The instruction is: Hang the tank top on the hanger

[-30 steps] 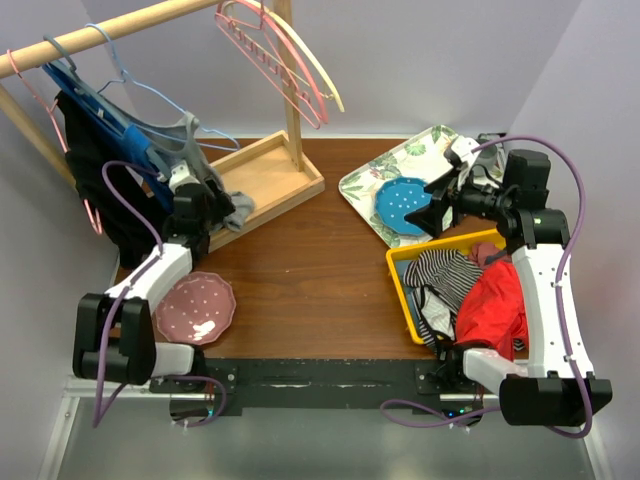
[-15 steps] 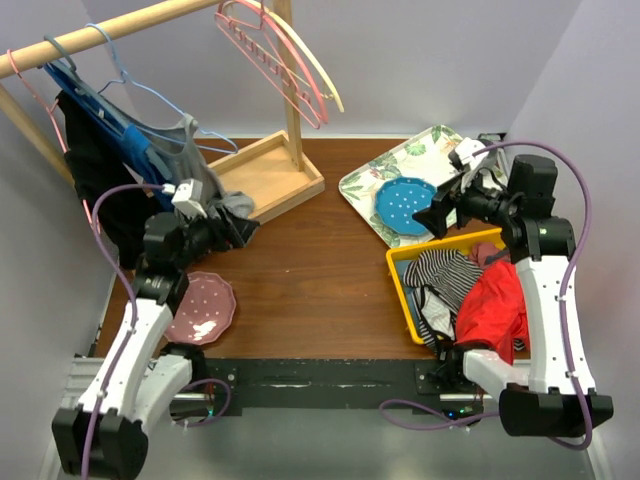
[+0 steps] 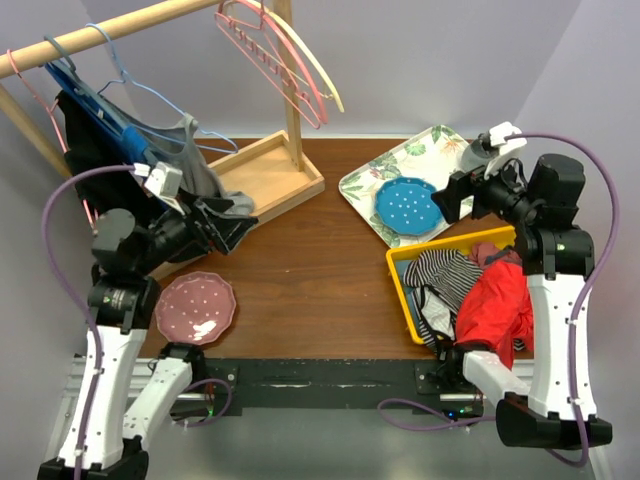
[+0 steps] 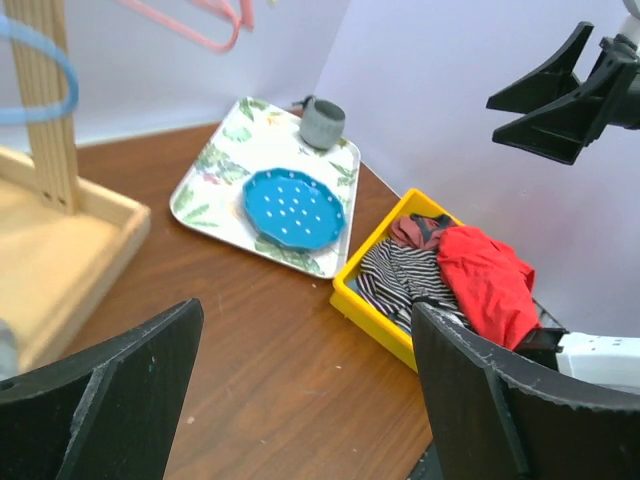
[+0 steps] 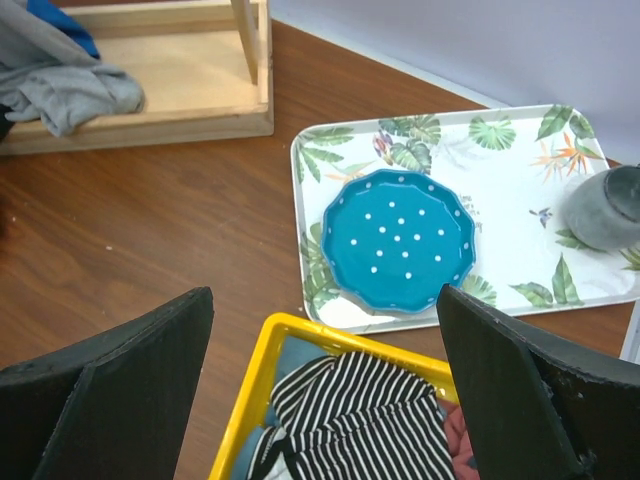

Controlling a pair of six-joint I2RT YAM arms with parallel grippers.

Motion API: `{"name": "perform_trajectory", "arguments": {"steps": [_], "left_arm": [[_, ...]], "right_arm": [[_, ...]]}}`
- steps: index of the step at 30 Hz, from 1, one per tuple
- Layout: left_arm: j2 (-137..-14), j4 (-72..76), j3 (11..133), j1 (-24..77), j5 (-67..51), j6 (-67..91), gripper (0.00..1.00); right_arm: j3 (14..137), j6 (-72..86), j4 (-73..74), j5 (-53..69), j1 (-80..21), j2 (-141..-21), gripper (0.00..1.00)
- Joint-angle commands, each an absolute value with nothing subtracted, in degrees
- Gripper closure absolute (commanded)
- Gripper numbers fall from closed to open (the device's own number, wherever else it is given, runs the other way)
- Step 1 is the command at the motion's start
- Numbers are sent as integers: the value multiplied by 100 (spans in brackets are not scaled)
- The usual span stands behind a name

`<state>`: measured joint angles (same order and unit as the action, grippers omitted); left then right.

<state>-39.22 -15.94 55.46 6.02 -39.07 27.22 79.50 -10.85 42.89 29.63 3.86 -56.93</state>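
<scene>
Grey knit tank top (image 3: pixel 190 150) hangs at the thin pale-blue wire hanger (image 3: pixel 160 98), hem pooled on the wooden rack base (image 3: pixel 270 175). Left pincer (image 3: pixel 232 222) and right pincer (image 3: pixel 447 200) both gape wide, empty.

tank top (image 3: pixel 196 165) — grey, draped, hem on wooden base (image 3: pixel 268 170) | hanger (image 3: pixel 150 93) — pale-blue, on rod (image 3: pixel 100 35)
</scene>
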Motion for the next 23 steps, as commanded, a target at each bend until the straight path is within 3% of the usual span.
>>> {"name": "perform_trajectory", "arguments": {"steps": [1,6,7,11,23], "left_arm": [[-4043,-2275,6634,747,-3543,2075,10],[-4148,-2618,7742,879,-2367,1855,8],[-4131,-2680,7865,896,-2060,1820,1],[-4017,-2900,8366,1019,-741,1705,0],[-3340,-2839,7937,1345,-545,1538,0]], "right_arm": [[8366,-677,4254,2813,422,-5616,1],[8823,-246,4359,2347,431,-5634,1],[9016,-229,4385,2199,422,-5625,1],[9386,-316,4623,2250,431,-5581,1],[9923,-1029,5124,2505,431,-5572,1]]}}
